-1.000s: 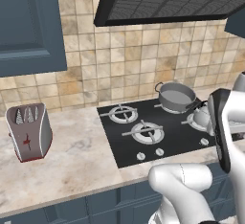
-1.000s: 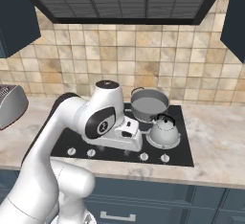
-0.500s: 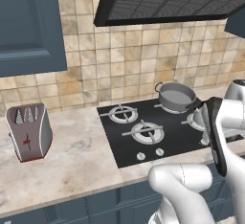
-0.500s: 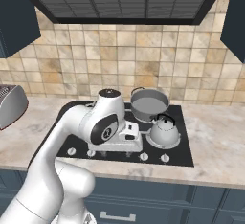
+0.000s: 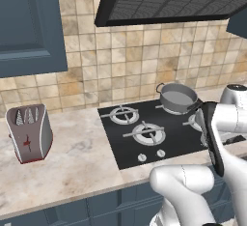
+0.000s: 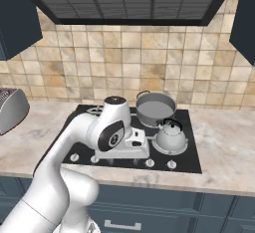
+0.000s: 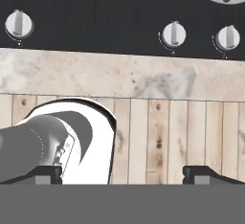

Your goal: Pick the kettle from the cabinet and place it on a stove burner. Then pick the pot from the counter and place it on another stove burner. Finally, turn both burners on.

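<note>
Hand view: claw (image 7: 124,175) wide, empty; round silver knobs (image 7: 173,34), glossy black cooktop (image 7: 95,22).

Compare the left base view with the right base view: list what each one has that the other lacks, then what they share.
Left base view alone: the whole grey and red toaster on the counter, and a slate-blue wall cabinet door above it.

Right base view alone: the domed kettle on the front right burner, and the row of knobs along the cooktop's front edge.

Both: the grey pot on a rear burner, the black cooktop, the tiled wall, the hood and the white arm.
</note>
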Robot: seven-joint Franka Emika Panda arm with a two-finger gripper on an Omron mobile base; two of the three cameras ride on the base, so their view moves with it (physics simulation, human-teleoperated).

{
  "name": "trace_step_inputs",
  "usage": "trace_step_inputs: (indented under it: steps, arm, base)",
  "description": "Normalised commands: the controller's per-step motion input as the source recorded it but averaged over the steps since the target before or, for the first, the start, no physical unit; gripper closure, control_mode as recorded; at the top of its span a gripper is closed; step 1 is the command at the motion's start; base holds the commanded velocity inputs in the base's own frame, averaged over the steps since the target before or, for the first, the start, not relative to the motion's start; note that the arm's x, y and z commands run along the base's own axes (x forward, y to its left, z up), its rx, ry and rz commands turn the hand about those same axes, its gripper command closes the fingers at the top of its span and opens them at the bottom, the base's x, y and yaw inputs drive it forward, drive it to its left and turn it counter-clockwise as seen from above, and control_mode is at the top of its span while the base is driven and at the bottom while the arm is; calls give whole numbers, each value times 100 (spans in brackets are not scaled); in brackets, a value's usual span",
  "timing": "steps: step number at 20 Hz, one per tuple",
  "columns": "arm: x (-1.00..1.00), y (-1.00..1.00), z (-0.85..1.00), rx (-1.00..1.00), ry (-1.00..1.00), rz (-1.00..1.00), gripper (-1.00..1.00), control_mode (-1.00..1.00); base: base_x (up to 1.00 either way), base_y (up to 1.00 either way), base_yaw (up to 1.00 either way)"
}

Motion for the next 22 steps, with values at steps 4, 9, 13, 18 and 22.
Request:
trace_step_inputs:
  steps: [4, 9, 13, 18, 22]
  arm:
    - [32, -1, -9, 0, 2, 0, -100, -100]
    - [24, -15, -10, 0, 0, 0, -100, -100]
    - [16, -18, -13, 0, 0, 0, -100, -100]
    - [18, -15, -19, 0, 0, 0, -100, -100]
    - [18, -4, -13, 4, 0, 0, -100, -100]
  base:
    - [0, 0, 0]
    - [0, 0, 0]
    - [0, 0, 0]
    - [0, 0, 0]
    - [0, 0, 0]
